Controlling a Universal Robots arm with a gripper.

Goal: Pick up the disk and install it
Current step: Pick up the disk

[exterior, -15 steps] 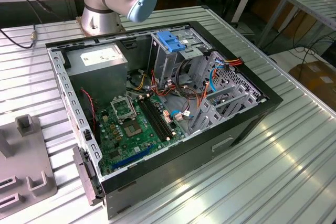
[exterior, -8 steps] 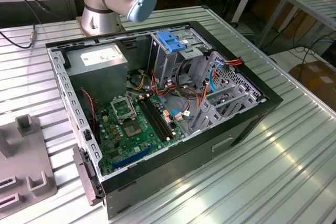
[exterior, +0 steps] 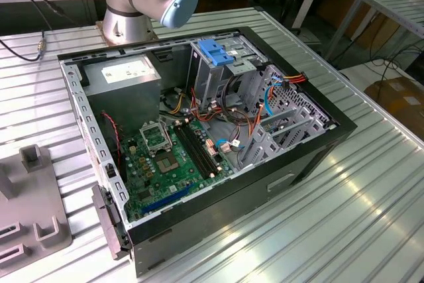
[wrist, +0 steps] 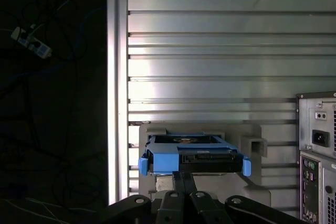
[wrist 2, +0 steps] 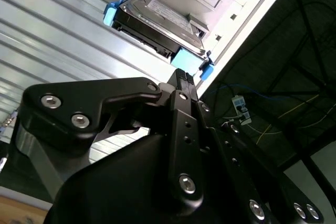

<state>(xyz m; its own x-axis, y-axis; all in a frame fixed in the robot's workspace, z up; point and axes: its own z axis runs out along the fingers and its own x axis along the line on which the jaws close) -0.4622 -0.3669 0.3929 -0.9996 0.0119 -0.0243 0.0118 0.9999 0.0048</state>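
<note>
The disk, a flat rectangular grey metal hard drive with a printed label on one side face and a bright blue plastic carrier rail around it, stands upright in a pale grey moulded holder. The holder stands on the ribbed aluminium table close to the table's edge. It is some way from the back of the open black computer case, which stands in the middle of the table in the exterior view. The black gripper points at the near end of the disk. In both wrist views its two thin fingers seem to be pressed together with nothing between them, and its tip is just beside the blue rail, but I cannot tell whether it touches it. I judge the disk to be stiff and rather heavy for its size, with smooth metal faces that can slip, and sensitive to knocks. The blue rail is probably thinner and more flexible, so it may bend under a strong squeeze. The end facing the gripper shows a dark connector strip between two blue corner tabs, and this part looks delicate. A good hold, in my opinion, is across the two flat faces of the metal body, near the middle of the end. Inside the case, a fixed blue plastic bracket sits on top of the metal drive cage at the far side.
</note>
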